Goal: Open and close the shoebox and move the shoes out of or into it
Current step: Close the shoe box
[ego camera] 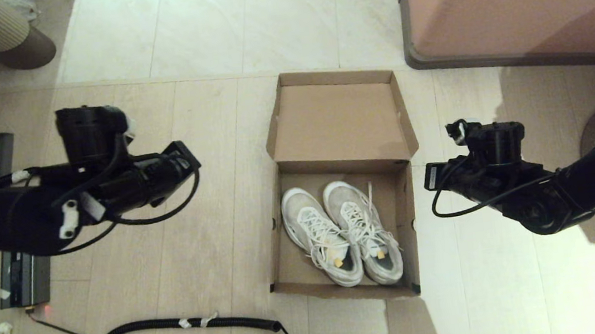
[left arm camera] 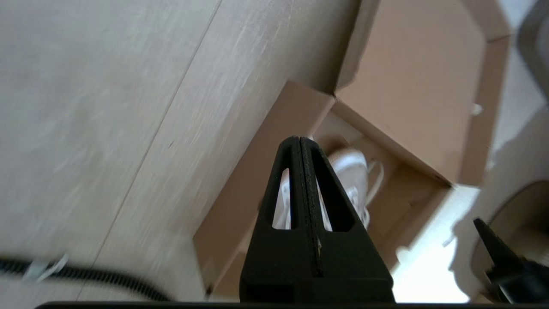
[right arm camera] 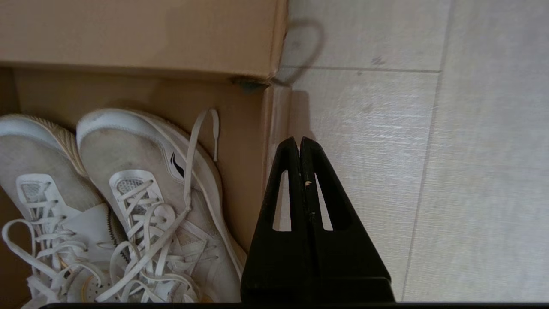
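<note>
Head view showed both grippers, left and right, clenched empty beside the box; you needed to part one above the shoes before descending.

Black arms, looped black cables, white labels; black triangular slotted fingers

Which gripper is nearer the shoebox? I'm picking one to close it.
Right. The right gripper hovers just outside the shoebox wall; the left gripper hangs farther off its opposite side.
</note>
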You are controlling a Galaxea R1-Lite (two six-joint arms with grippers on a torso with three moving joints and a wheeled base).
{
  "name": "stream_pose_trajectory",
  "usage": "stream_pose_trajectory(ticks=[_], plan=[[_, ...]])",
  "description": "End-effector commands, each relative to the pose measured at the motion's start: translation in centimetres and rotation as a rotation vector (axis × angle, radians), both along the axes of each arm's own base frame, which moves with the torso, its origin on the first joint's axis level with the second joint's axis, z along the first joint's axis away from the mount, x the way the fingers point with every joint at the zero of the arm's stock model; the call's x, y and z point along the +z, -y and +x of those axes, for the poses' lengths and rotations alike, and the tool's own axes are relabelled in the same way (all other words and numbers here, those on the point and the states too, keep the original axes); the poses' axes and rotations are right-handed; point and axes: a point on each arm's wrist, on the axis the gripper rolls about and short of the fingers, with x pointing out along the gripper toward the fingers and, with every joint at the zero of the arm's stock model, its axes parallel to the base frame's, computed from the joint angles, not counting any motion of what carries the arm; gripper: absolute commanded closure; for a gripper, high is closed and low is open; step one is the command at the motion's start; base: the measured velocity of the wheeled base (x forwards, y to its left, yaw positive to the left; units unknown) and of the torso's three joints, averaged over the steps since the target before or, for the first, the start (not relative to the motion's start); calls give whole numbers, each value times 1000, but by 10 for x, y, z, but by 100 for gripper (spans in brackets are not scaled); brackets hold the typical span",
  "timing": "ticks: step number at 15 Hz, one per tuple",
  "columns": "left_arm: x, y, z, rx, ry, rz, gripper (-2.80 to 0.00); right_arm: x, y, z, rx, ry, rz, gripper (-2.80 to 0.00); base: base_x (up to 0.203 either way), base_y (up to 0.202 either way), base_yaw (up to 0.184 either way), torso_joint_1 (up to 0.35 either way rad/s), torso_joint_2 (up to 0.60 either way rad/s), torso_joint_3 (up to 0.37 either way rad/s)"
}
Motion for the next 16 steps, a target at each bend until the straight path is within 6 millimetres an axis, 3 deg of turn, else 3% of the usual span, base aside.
stream_pose_trajectory(ticks=[1, 4, 7, 12, 16], plan=[[-33, 32, 23, -48, -72, 27, 0, -13, -8, 11, 22, -16, -2, 0, 0, 0, 0, 0, 0, 0], [-50, 78, 14, -151, -110, 70, 0, -10, -10, 16, 29, 2, 6, 0, 0, 0, 0, 0, 0, 0], [-67, 103, 20, -167, -105, 157, 0, -7, -14, 15, 48, 10, 8, 0, 0, 0, 0, 0, 0, 0], [-104, 113, -6, -202, -184, 360, 0, -9, -28, -6, 99, -24, 5, 0, 0, 0, 0, 0, 0, 0], [-128, 123, -20, -250, -237, 437, 0, -28, -41, -28, 141, -93, -2, 0, 0, 0, 0, 0, 0, 0]])
